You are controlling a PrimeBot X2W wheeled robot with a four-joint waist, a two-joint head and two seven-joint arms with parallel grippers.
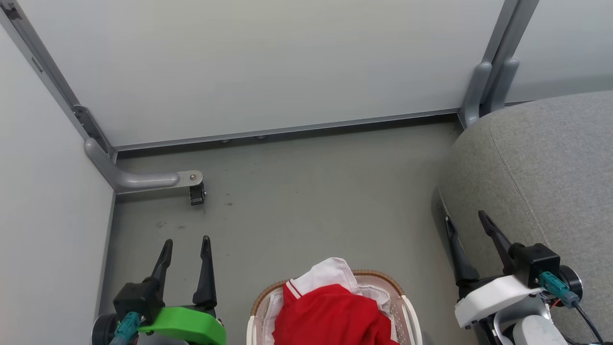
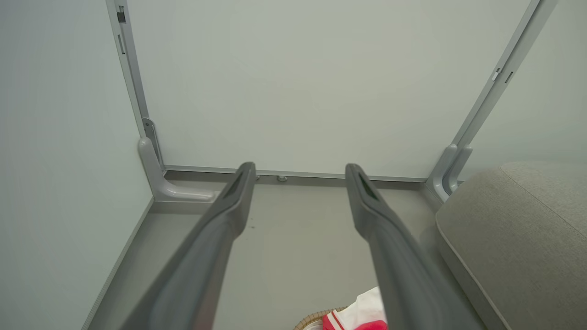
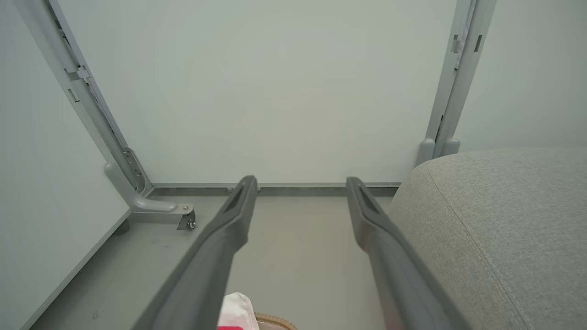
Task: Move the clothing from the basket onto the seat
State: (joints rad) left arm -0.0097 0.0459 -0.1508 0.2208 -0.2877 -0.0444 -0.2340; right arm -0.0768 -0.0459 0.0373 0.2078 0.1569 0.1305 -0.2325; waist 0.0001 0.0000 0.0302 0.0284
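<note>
Sitting heaped in the basket [image 1: 411,314] is the clothing [image 1: 330,316], a red shirt that is filling most of the opening. Its white, red-striped collar is rising above the basket's far rim. A white liner [image 1: 380,293] is showing along the basket's right inner wall, beside the red cloth.

The seat [image 1: 550,167] is standing to the right of the basket and beyond it. Its rounded corner is curving toward the basket, and a narrow strip of floor [image 1: 311,191] is lying between the two.

The left gripper [image 1: 187,240] is hovering left of the basket, apart from it, with its fingers spread and gripping nothing. The right gripper [image 1: 464,216] is hovering right of the basket, close against the seat's near side, with its fingers likewise parted and empty. Whether it is touching the fabric cannot be told.

Beyond the basket the floor is running open up to a pale wall panel [image 1: 263,62]. A grey frame foot with a small caster [image 1: 196,194] is resting on the floor beyond and left of the basket, past the left gripper's tips. Another pale panel is closing off the floor on the basket's left, behind the left gripper.
</note>
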